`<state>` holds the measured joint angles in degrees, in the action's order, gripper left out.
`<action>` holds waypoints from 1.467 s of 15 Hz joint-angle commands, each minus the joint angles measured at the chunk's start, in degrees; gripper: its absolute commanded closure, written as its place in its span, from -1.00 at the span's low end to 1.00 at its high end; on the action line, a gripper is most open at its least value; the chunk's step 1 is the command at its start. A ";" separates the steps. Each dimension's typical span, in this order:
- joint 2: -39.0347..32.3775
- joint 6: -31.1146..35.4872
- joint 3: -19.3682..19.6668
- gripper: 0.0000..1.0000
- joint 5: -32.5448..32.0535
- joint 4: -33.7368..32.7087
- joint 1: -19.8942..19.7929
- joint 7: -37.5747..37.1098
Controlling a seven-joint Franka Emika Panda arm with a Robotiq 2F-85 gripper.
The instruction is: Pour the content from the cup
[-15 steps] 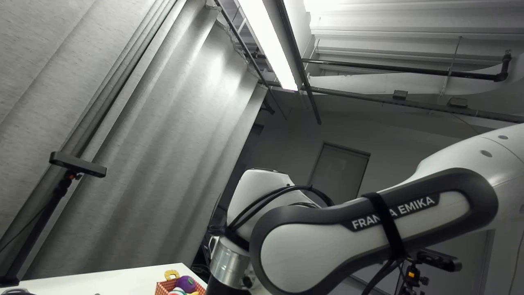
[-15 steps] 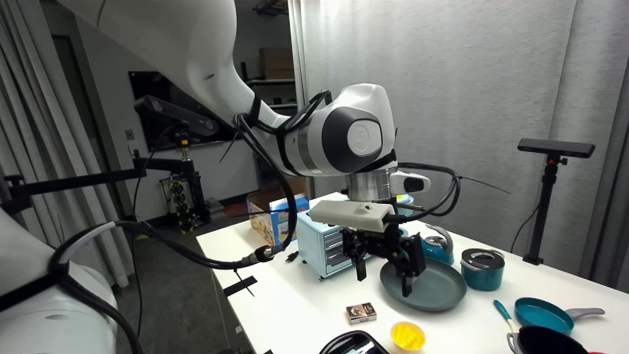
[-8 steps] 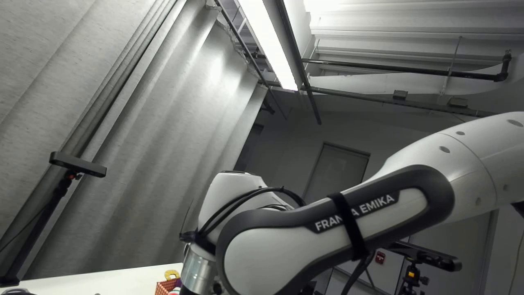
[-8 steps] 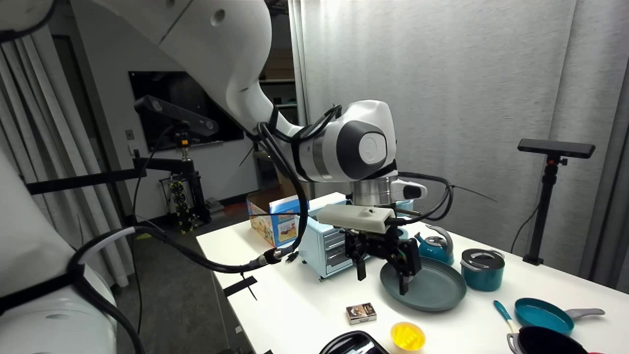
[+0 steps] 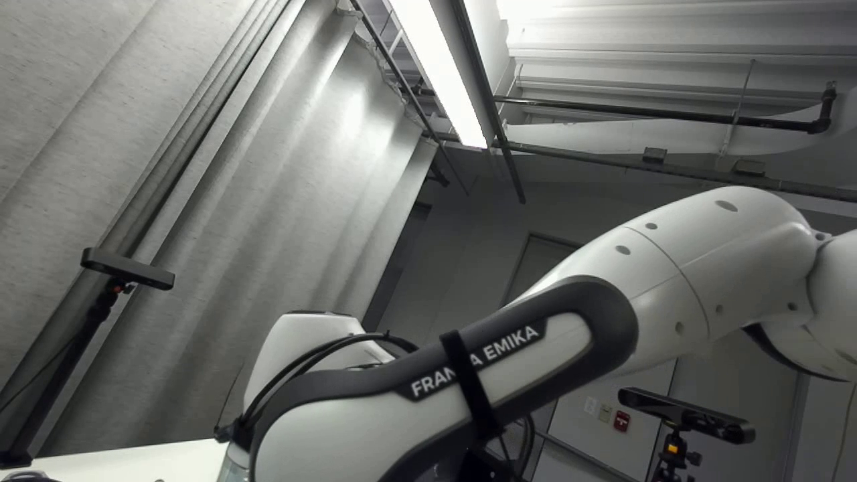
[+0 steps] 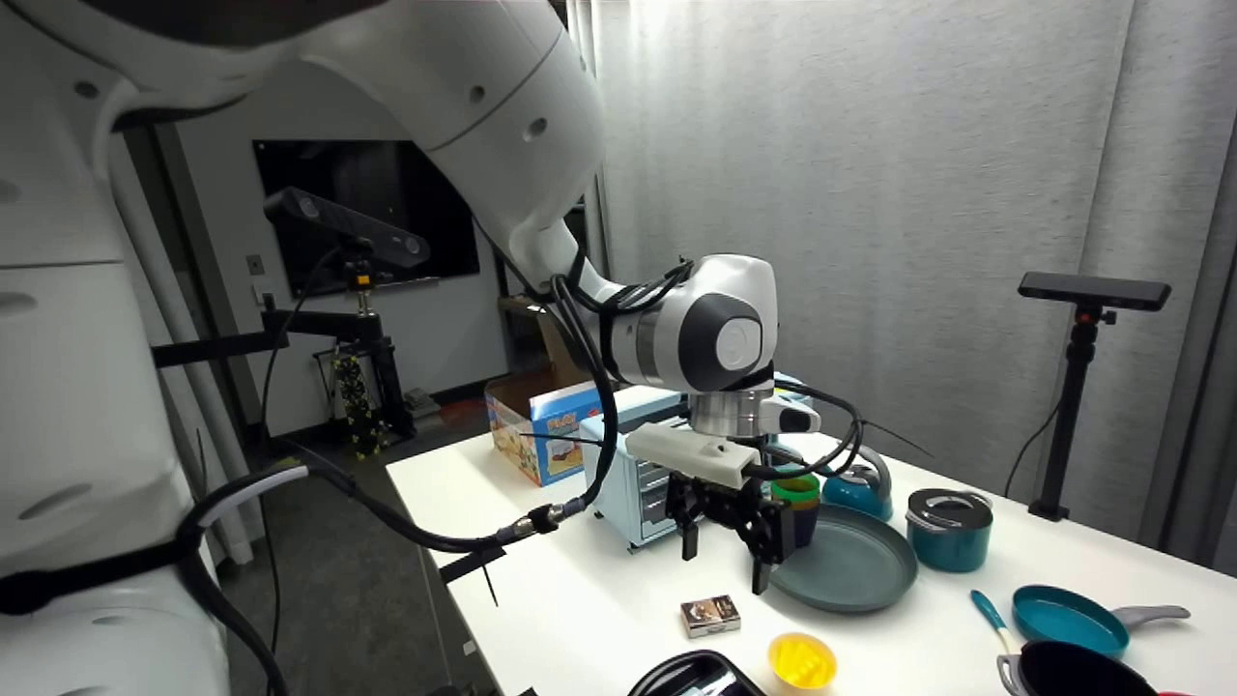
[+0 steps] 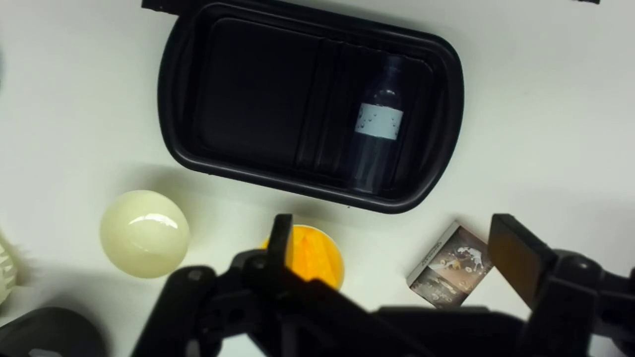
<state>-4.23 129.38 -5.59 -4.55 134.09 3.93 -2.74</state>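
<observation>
Fingers [image 7: 513, 260] stand parted, grasping nothing, above the worktop [image 7: 540, 134] (reaching seems the step in hand); next probably calls for centring over the yellow cup [image 7: 335, 263].

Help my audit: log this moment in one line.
gripper: open, empty; yellow cup: on table, yellow contents inside; pour: not underway

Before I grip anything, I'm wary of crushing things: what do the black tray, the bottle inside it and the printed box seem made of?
Black tray: probably plastic or coated metal, semi-gloss; rim highlights.
Bottle: likely clear plastic, possibly glass; see-through, glinting shoulder.
Printed box: apparently smooth card; sharp corners, printed face.
</observation>
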 commanded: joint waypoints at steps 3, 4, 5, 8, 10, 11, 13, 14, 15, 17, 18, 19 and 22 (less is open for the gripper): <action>-9.43 0.58 -0.52 -1.00 8.72 -9.66 0.90 -1.50; -10.71 0.53 -0.53 -1.00 10.12 -11.31 0.84 -1.84; -12.18 0.30 -0.46 -1.00 11.68 -13.38 0.65 -2.32; -15.64 0.79 0.24 -1.00 14.04 -18.32 0.66 -5.36; -16.91 0.74 0.75 -1.00 15.07 -20.50 0.56 -7.55; -14.58 0.30 0.59 -1.00 13.37 -17.26 0.84 -5.24; -15.87 0.29 0.89 -1.00 13.78 -19.06 0.73 -6.35; -16.18 0.29 0.94 -1.00 13.81 -19.40 0.73 -6.54; -16.29 0.29 0.95 -1.00 13.81 -19.50 0.73 -6.64; -16.84 0.34 0.96 -1.00 14.85 -19.76 0.25 -6.65; -17.28 0.38 1.17 -1.00 14.97 -19.97 0.18 -7.18; -17.90 0.29 1.43 -1.00 15.23 -20.24 -0.06 -7.53; -20.00 -0.11 2.38 -1.00 16.08 -20.96 -1.13 -7.69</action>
<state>-21.77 129.86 -3.96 9.48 114.77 3.88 -9.87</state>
